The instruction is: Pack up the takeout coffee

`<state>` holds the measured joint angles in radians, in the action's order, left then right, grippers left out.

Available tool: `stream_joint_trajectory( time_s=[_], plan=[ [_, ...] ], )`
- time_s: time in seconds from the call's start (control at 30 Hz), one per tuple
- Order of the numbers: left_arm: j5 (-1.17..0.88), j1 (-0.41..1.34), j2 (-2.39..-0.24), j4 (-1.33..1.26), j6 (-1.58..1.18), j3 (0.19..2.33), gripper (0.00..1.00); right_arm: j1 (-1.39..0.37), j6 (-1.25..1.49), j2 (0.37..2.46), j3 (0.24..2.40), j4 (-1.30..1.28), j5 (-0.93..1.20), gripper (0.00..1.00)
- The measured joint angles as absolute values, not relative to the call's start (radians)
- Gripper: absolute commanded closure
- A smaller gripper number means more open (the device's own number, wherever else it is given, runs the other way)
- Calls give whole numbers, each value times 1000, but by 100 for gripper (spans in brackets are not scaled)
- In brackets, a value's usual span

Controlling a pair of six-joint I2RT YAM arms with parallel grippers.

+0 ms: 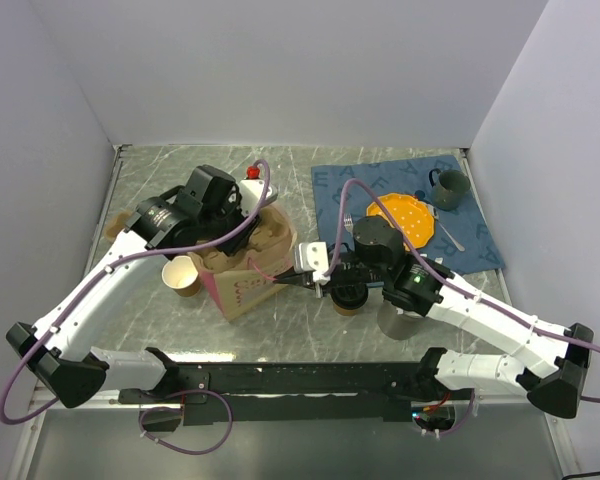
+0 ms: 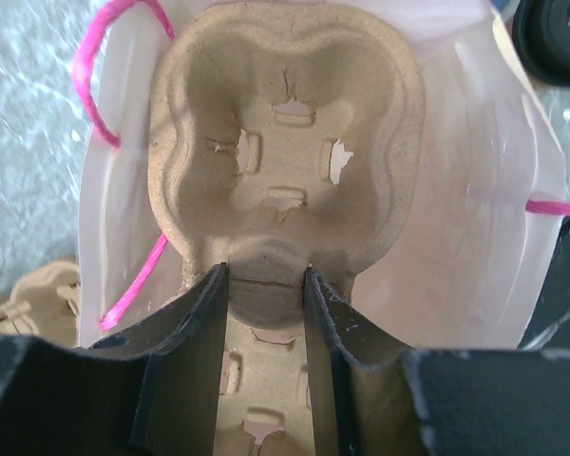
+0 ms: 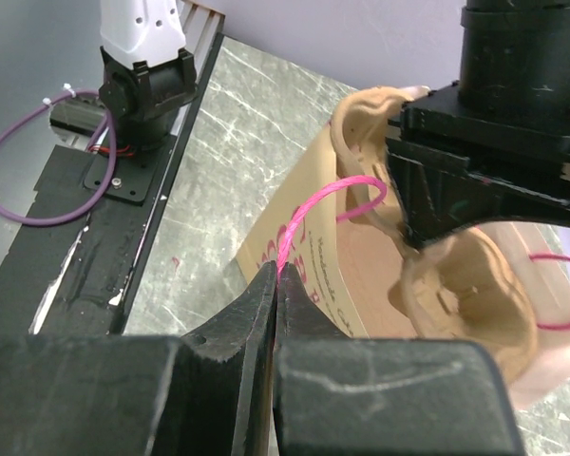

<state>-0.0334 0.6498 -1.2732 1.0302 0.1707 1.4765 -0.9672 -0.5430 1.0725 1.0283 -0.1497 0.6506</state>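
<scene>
Both arms (image 1: 98, 282) (image 1: 480, 318) angled inward over bag (image 1: 236, 292).

A robot test cell in a lab: plain pale walls (image 1: 280, 70) box in a marble-patterned surface (image 1: 300, 325), and a left arm (image 1: 90, 290) and right arm (image 1: 500, 325) are bolted to a black rail (image 1: 300, 378) at the bottom of the frame, trailing purple cables (image 1: 267, 178). At upper right a blue mat (image 1: 330, 190) carries an orange plate (image 1: 410, 218) and mug (image 1: 450, 188)
</scene>
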Motion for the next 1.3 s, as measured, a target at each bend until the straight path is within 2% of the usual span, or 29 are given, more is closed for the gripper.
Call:
stream_joint_trajectory(
  time_s=[0.07, 0.27, 0.8, 1.0, 1.3],
  plan=[
    [-34, 650, -1274, 1005, 171, 1475, 83, -967, -543, 1076, 1029, -150, 651, 100],
    [-28, 650, -1272, 930, 171, 1416, 78, -967, -540, 1084, 1032, -150, 652, 100],
    [-43, 652, -1273, 862, 171, 1408, 79, -967, -540, 1099, 1032, -150, 753, 100],
    [-84, 653, -1271, 822, 179, 1380, 79, -967, -523, 1100, 1030, -140, 806, 100],
    [-156, 653, -1191, 783, 189, 1303, 78, -967, -486, 1055, 1005, -86, 769, 100]
  ],
)
